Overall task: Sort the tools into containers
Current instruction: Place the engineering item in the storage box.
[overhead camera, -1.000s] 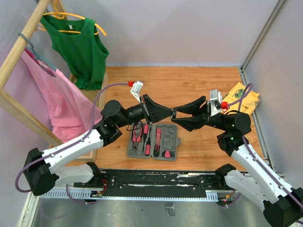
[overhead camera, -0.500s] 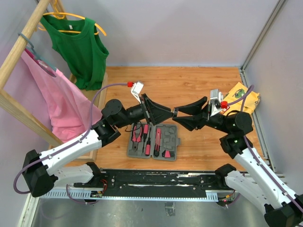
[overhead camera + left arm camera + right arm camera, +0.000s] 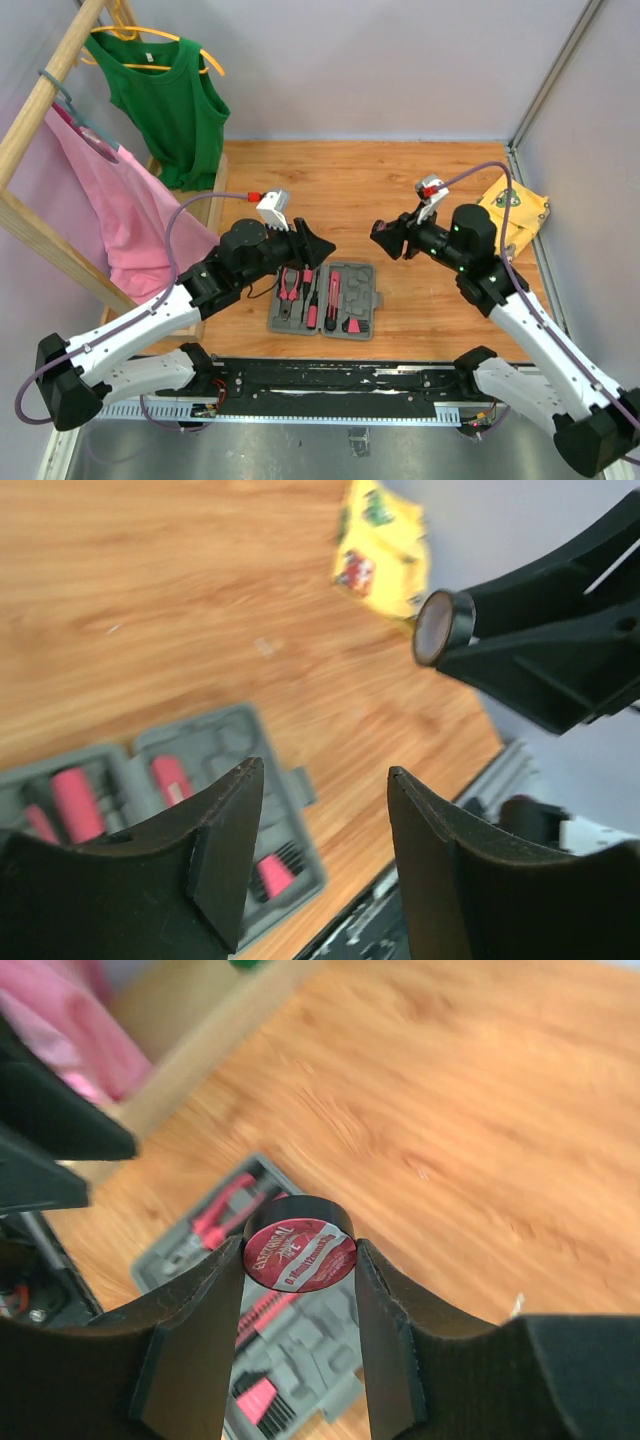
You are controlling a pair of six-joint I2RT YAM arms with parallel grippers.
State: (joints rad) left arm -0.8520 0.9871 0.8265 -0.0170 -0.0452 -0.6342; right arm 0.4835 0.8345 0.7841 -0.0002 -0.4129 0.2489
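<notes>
Grey plastic lies nearest the arm bases: one hinged tool case [image 3: 362,288], open flat on the table [image 3: 400,180] so its moulded slots face up to take tools. At least four pink-handled tools already sit in it, among them one pair of pliers [image 3: 290,286]; some slots on its right side look bare, though blur keeps the count loose.

Just beyond the case, above its left side, hangs the left pincer [image 3: 322,770], its jaws wide apart with nothing between them. It points across at the other arm, a stance that would suit giving or taking; which one cannot be told.

Facing it over a clear gap, the right pincer [image 3: 298,1262] is clamped on one small black roll [image 3: 300,1238] with a red printed label, held by its rim, label toward the wrist camera. It hovers in the air over the table beyond the case, likely so the roll can be carried down to a free slot.

Farther right, one yellow cloth [image 3: 515,210] lies against the wall, no part of the sorting. Farthest left, two garments hang: one pink garment [image 3: 110,200] and one green tank top [image 3: 165,100].
</notes>
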